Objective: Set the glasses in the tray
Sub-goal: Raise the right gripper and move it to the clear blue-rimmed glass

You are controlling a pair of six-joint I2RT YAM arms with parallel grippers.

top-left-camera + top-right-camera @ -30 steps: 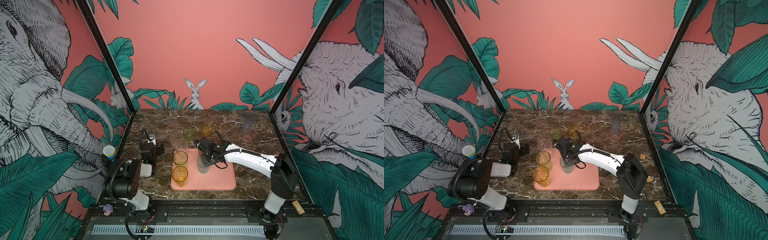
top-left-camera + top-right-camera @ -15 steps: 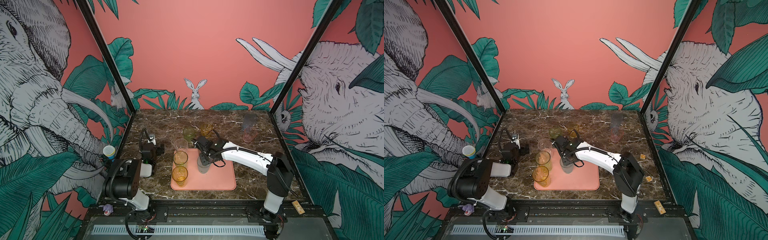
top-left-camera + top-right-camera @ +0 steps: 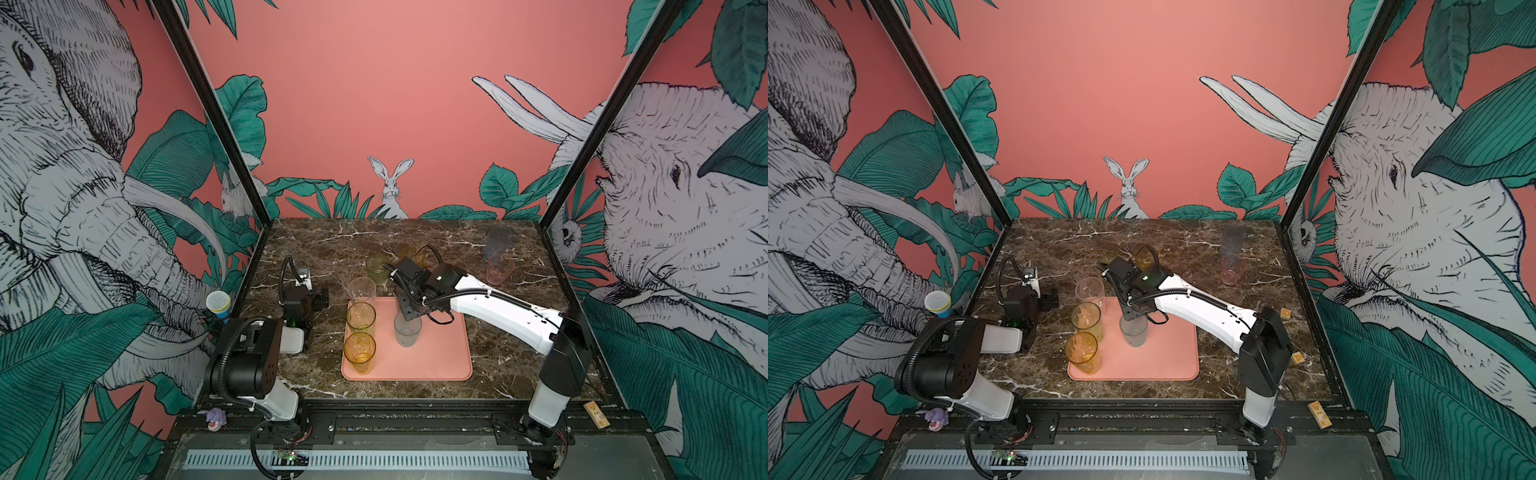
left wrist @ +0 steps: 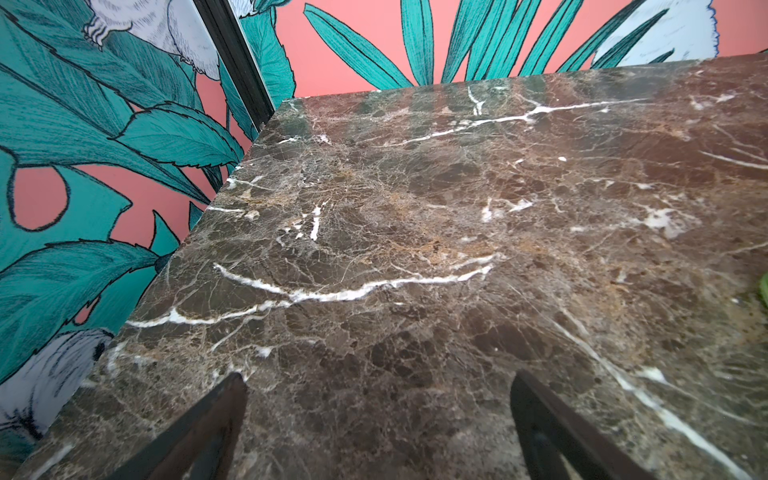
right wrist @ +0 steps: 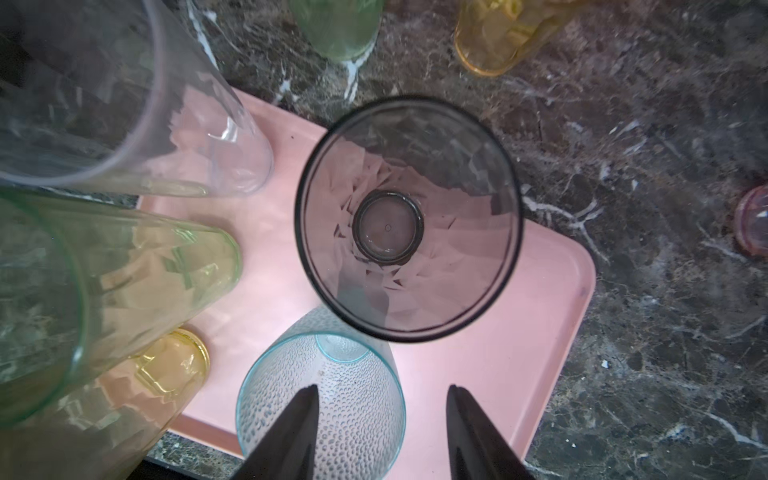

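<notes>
Teal glass (image 5: 345, 374) stands beside smoky glass (image 5: 409, 220), right claw (image 5: 382, 390) parted, seemingly astride its rim; left claw (image 4: 377, 376) wide.

The light is soft and even in both top views. The pink back wall (image 3: 374, 83) is bright, and the lower edge of the frame is dark. The black posts (image 3: 208, 104) lean out at the sides, so the lens bends things. The glasses (image 3: 360, 316) look small and fuzzy, with faint shadows. In the right wrist view the tray (image 5: 519, 332) shines pale, and the closest glasses and black fingers (image 5: 291, 436) are blurry. In the left wrist view the marble table (image 4: 415, 249) is sharp.
</notes>
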